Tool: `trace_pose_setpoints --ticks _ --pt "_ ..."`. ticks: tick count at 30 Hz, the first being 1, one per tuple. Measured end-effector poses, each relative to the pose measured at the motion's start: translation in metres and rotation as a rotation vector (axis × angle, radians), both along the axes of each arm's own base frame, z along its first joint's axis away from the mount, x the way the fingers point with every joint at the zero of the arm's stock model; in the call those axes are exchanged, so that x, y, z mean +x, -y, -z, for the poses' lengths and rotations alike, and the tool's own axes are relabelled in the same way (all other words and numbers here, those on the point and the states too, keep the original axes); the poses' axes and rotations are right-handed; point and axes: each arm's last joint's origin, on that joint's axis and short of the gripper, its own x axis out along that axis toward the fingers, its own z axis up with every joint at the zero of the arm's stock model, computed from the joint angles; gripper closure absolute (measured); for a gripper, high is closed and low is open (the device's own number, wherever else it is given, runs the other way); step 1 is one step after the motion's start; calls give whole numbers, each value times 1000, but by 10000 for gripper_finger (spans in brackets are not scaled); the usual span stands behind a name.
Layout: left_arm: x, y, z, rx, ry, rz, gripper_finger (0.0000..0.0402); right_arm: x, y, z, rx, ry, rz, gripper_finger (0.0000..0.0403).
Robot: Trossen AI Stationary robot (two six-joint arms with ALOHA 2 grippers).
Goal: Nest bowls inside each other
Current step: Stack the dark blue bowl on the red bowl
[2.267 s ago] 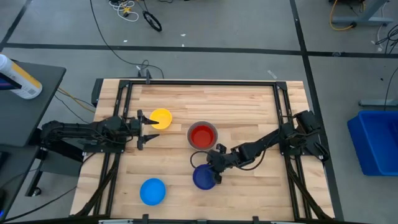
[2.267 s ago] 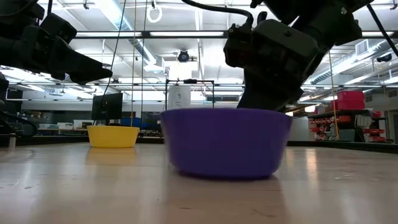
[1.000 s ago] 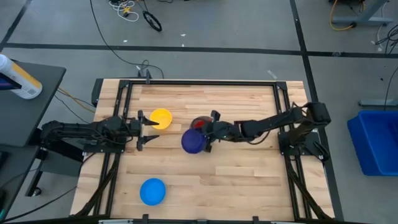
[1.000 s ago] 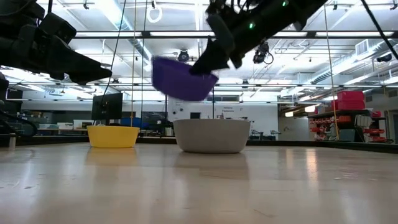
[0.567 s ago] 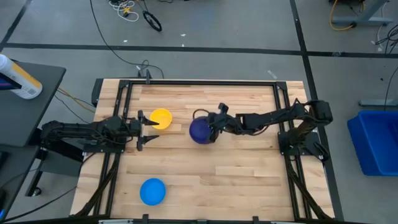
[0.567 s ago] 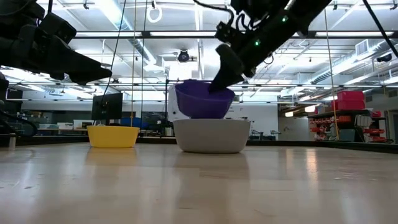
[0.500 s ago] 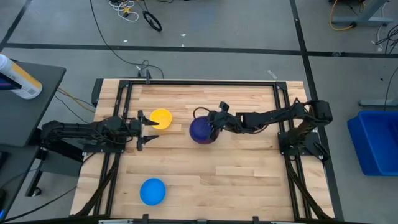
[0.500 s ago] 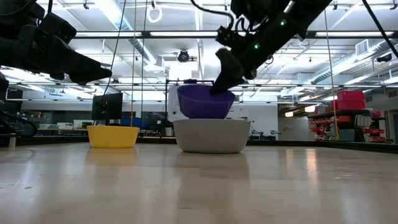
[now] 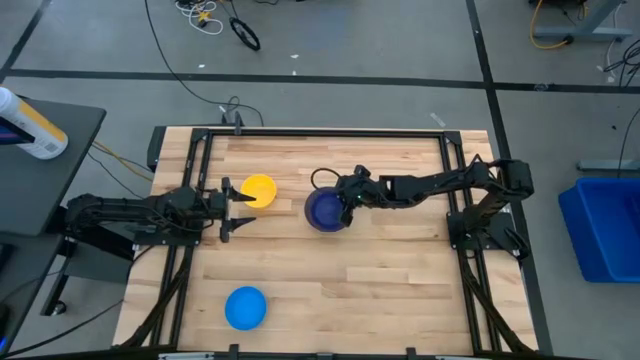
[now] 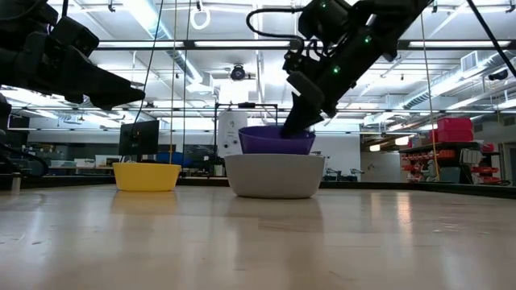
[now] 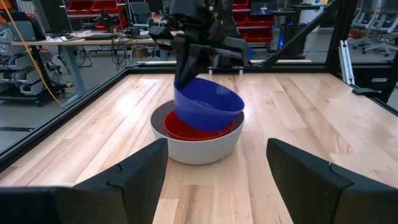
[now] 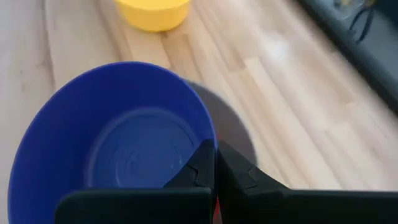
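No readable writing; right pincer (image 12: 214,163) grips dark blue bowl (image 11: 207,104).

Dark blue bowl (image 11: 208,102), red bowl (image 11: 189,129), seemingly grey bowl (image 11: 198,148), yellow bowl (image 9: 259,189), light blue bowl (image 9: 245,307)

I see the stack of bowls (image 9: 326,210) near the bench (image 9: 400,290) middle. One single bowl (image 9: 259,190) sits just left of it; another bowl (image 9: 245,307) lies well in front, toward the left.
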Motion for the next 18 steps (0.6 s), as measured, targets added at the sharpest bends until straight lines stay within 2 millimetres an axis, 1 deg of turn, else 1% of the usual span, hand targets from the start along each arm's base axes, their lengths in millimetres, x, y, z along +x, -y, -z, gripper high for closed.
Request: trace_pose_setpoints --ticks 3,7,13,18 --pt "0 0 0 0 0 0 119 -1 0 1 9 -11 4 402" --pt "0 0 0 0 0 -1 119 -1 2 2 74 -3 -24 402" --pt "0 0 0 -1 0 -1 119 -1 7 2 119 2 -45 402" --pt "0 0 0 -1 0 -1 119 -2 10 2 126 3 -40 402"
